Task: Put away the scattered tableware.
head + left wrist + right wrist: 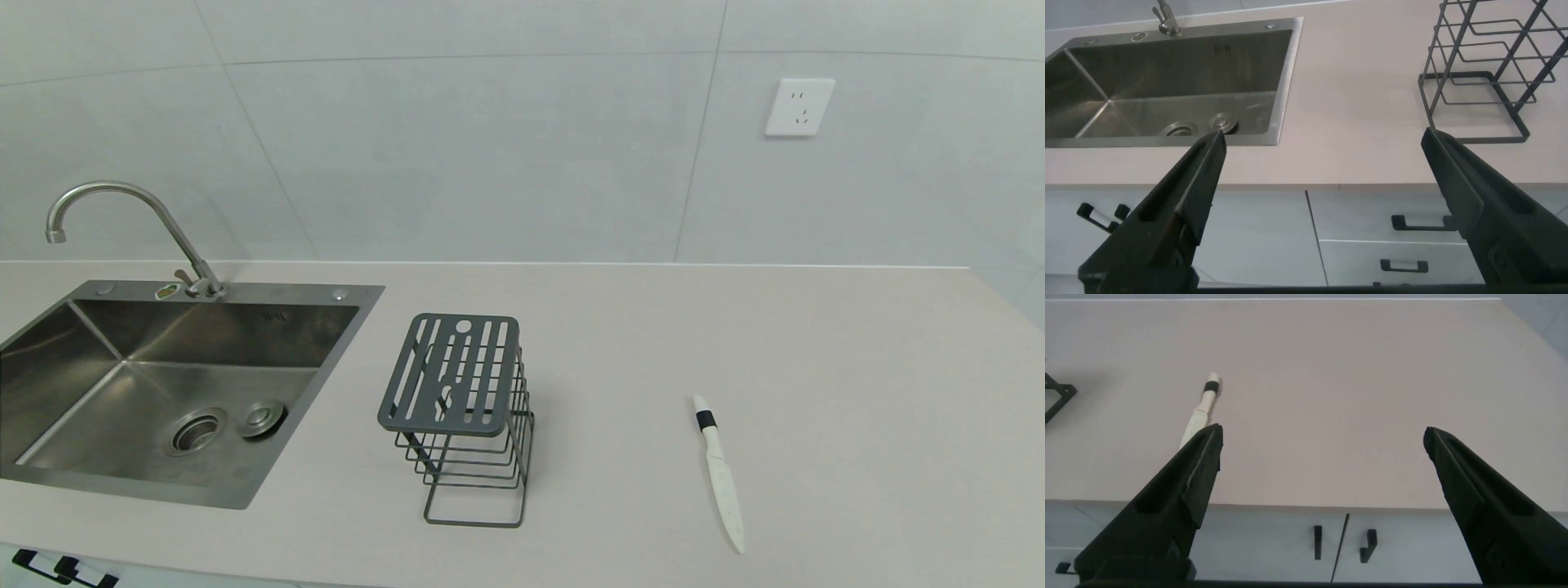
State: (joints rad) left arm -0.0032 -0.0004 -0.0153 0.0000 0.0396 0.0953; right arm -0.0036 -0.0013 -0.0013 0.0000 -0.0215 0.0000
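Note:
A white knife (718, 469) with a black band near its handle end lies flat on the beige countertop (857, 392), right of centre; its handle end also shows in the right wrist view (1204, 404). A dark grey wire rack (461, 412) with a slotted top plate stands near the counter's middle, its base in the left wrist view (1486, 73). My left gripper (1323, 155) hangs open in front of the counter edge, between sink and rack. My right gripper (1323, 449) is open too, held off the front edge near the knife, nothing between its fingers.
A steel sink (163, 392) with a curved tap (122, 220) and a loose drain plug (261, 416) is set into the counter's left. A tiled wall with a socket (798, 106) stands behind. Drawer fronts with black handles (1413, 222) lie below the edge.

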